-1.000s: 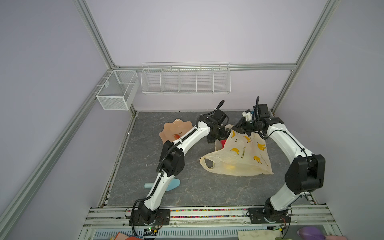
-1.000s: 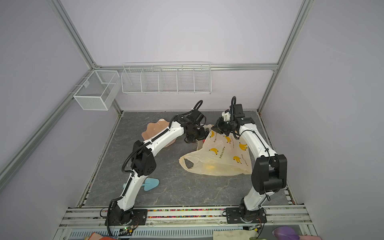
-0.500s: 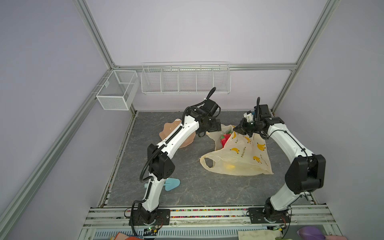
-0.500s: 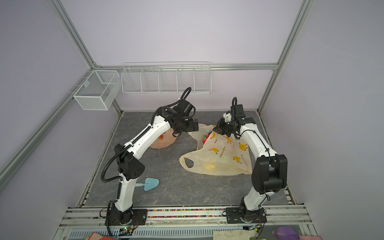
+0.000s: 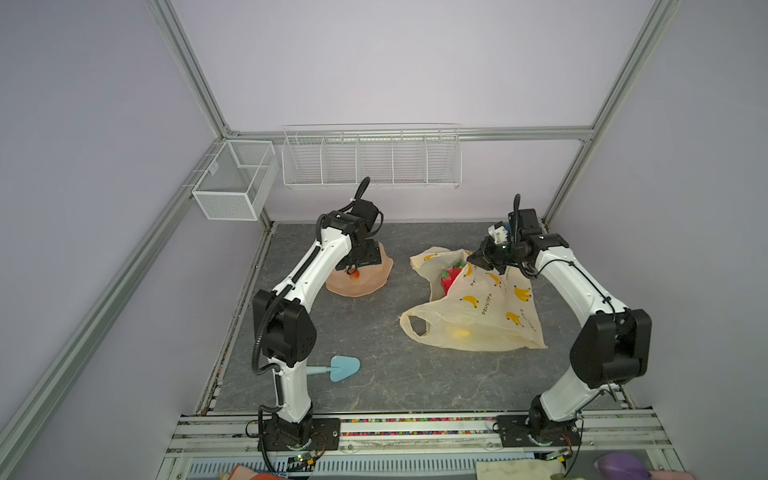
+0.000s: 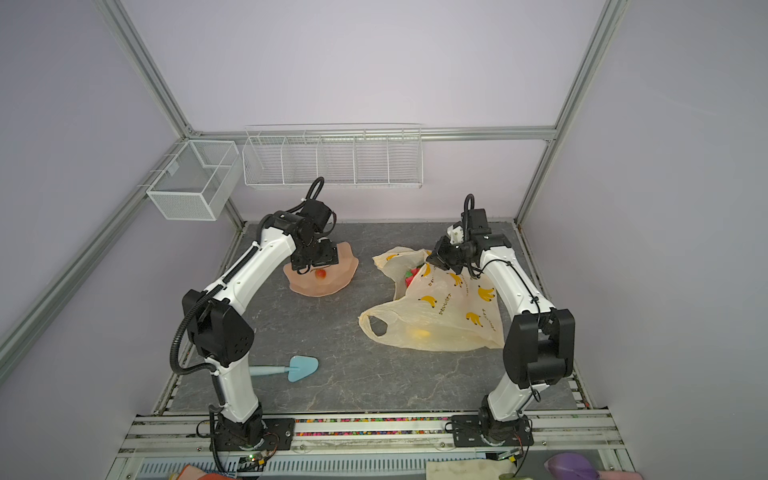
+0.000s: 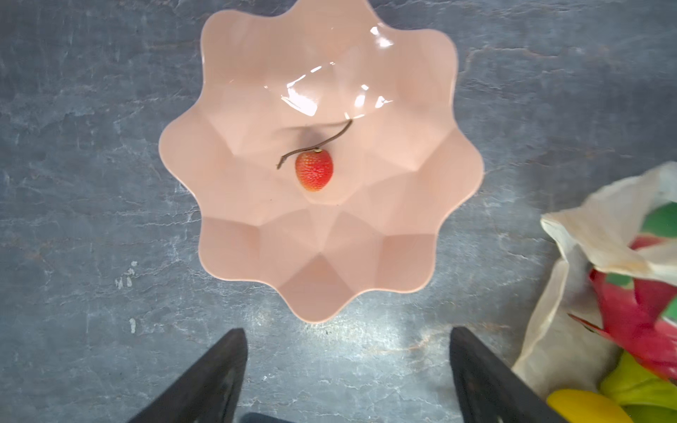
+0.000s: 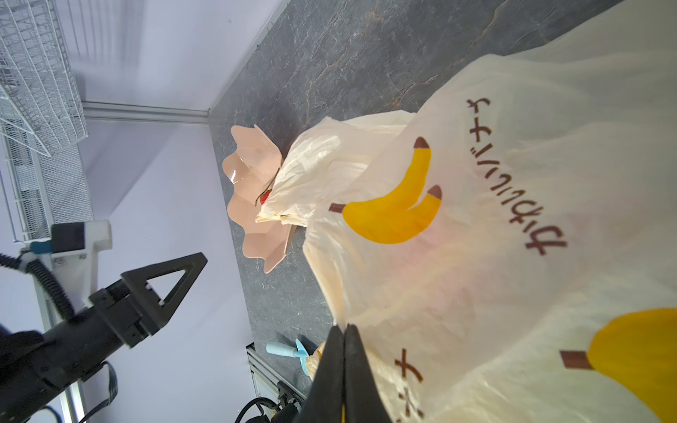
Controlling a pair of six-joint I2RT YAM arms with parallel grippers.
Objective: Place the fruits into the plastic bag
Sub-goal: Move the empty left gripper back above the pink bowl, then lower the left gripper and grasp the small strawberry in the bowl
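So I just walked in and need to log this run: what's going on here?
The two arms are bagging toy fruits. The right gripper has its jaws shut on an edge of the banana-print plastic bag, lifting its mouth. A dragon fruit and a yellow piece already lie inside. The left gripper, jaws open and empty, hovers above the peach scalloped dish, where one red bumpy-skinned fruit on a brown stem is not yet picked up.
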